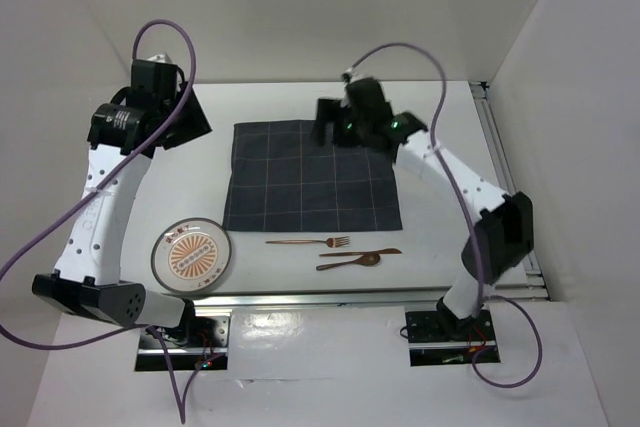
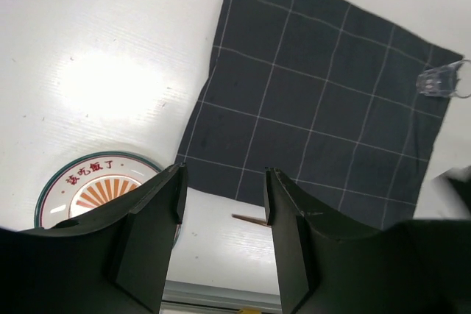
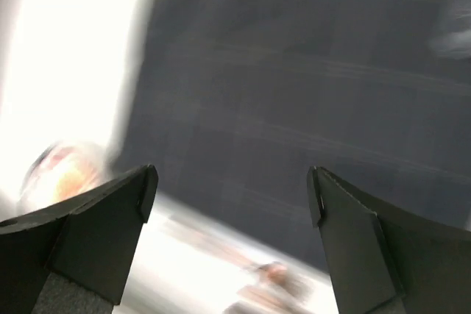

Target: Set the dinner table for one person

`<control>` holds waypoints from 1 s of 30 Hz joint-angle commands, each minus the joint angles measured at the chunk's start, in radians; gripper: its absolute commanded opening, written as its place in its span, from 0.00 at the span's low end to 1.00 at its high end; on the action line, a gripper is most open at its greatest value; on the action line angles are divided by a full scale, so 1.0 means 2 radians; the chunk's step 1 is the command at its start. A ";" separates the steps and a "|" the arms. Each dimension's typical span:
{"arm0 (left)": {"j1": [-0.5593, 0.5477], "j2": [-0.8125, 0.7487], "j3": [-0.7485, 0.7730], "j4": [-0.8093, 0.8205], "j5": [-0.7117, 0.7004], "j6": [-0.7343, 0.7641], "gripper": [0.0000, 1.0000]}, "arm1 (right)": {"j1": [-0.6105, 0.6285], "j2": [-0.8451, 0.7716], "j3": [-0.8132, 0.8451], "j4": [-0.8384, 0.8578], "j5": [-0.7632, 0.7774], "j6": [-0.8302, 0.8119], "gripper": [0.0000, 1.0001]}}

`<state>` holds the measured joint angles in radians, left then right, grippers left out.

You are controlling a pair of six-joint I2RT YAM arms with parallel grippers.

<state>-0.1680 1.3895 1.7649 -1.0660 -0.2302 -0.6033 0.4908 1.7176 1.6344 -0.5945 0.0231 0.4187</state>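
The white dinner table [image 1: 190, 187] carries a dark grey grid-lined cloth [image 1: 312, 177] at its middle. Near the front edge lie a round plate with an orange sunburst [image 1: 192, 255], a copper fork [image 1: 310, 242], and a copper spoon [image 1: 362, 259] with another copper utensil beside it. A clear glass [image 2: 440, 79] stands on the cloth's far right corner. My left gripper [image 2: 224, 174] is open and empty, raised over the table's left side [image 1: 195, 125]. My right gripper [image 3: 232, 174] is open and empty above the cloth's far edge [image 1: 335, 132]; its view is blurred.
White walls enclose the table on the left, back and right. A metal rail [image 1: 330, 295] runs along the near edge between the arm bases. The plate [image 2: 88, 185] and the fork handle [image 2: 246, 218] show below the cloth [image 2: 316, 108] in the left wrist view.
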 commanded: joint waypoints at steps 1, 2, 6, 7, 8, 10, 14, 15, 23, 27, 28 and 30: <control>0.002 -0.013 0.038 -0.021 0.015 -0.001 0.62 | 0.080 -0.036 -0.127 0.137 -0.093 0.061 0.95; 0.002 -0.013 0.038 -0.021 0.021 -0.001 0.62 | 0.093 -0.036 -0.149 0.194 -0.142 0.093 0.95; 0.002 -0.034 0.038 -0.021 0.025 0.004 0.62 | 0.170 0.005 -0.184 0.273 -0.194 0.152 0.95; 0.002 -0.039 0.038 -0.021 0.025 0.004 0.62 | 0.182 0.015 -0.188 0.288 -0.194 0.162 0.95; 0.002 -0.039 0.032 -0.021 0.034 0.004 0.62 | 0.194 0.025 -0.188 0.306 -0.199 0.173 0.95; 0.002 -0.044 0.025 -0.015 0.044 0.004 0.62 | 0.222 0.061 -0.187 0.344 -0.199 0.203 0.95; 0.002 -0.049 0.014 -0.010 0.067 0.009 0.62 | 0.252 0.150 -0.135 0.349 -0.205 0.242 0.93; 0.002 -0.049 0.014 -0.010 0.068 0.014 0.62 | 0.264 0.160 -0.130 0.357 -0.210 0.242 0.93; 0.002 -0.058 0.020 -0.010 0.058 0.024 0.62 | 0.295 0.246 -0.073 0.349 -0.185 0.289 0.76; 0.002 -0.058 0.020 -0.010 0.058 0.024 0.62 | 0.295 0.268 -0.062 0.349 -0.180 0.295 0.68; 0.002 -0.058 0.020 -0.010 0.058 0.024 0.62 | 0.300 0.275 -0.057 0.349 -0.173 0.300 0.62; 0.002 -0.058 0.016 -0.010 0.063 0.029 0.62 | 0.300 0.281 -0.051 0.349 -0.168 0.305 0.57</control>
<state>-0.1677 1.2976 1.7863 -1.0996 -0.1181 -0.5751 1.0821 2.2467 1.4925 0.0830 -0.3603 1.0023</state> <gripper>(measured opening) 0.622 0.584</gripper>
